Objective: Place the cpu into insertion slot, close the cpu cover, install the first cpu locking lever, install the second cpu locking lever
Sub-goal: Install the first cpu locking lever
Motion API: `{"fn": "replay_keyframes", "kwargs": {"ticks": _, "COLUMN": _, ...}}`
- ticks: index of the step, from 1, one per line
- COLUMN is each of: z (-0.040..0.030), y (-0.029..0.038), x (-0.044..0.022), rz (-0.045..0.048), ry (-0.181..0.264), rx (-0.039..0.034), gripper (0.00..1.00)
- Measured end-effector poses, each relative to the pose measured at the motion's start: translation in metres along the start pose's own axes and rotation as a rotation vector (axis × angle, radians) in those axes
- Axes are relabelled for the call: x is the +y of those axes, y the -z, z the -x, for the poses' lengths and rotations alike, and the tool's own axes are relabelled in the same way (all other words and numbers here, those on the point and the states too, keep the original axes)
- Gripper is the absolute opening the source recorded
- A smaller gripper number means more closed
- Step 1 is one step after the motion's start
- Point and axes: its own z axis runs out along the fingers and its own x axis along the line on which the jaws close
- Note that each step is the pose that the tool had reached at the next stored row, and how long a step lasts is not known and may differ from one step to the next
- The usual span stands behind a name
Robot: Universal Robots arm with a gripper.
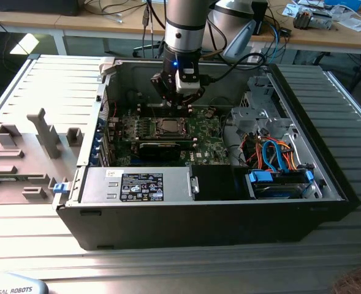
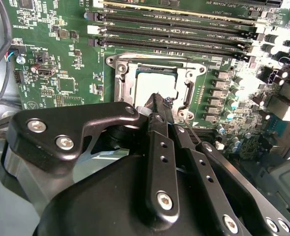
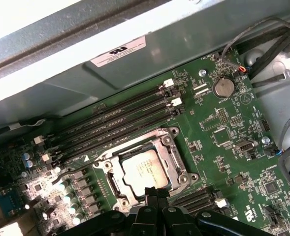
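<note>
- Inside the open computer case [image 1: 327,184] on the slatted table [image 1: 57,79], we see one claw [image 1: 177,105] hanging just above the green motherboard [image 1: 205,138].
- We count one cpu [image 3: 145,169], silvery-grey, lying flat in the one insertion slot [image 3: 116,189].
- One cpu cover [image 3: 177,162] frames it; its square window leaves the chip's top in sight.
- Both wrist views show the claw's black fingers [image 2: 159,118] drawn together, tips meeting at the socket's edge, nothing gripped that we can see.
- Four long dark memory slots [image 3: 120,120] run beside the socket.
- One round coin battery [image 3: 223,87] sits on the board.
- White stickers with print too small for us to read sit on the power supply [image 1: 137,184] and the case wall [image 3: 117,51].
</note>
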Motion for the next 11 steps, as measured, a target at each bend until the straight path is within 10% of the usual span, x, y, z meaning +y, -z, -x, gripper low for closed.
{"fn": "replay_keyframes", "kwargs": {"ticks": 11, "z": 0.0000, "y": 0.0000, "x": 0.0000, "rz": -0.0005, "ry": 0.019, "rx": -0.0009, "gripper": 0.11}}
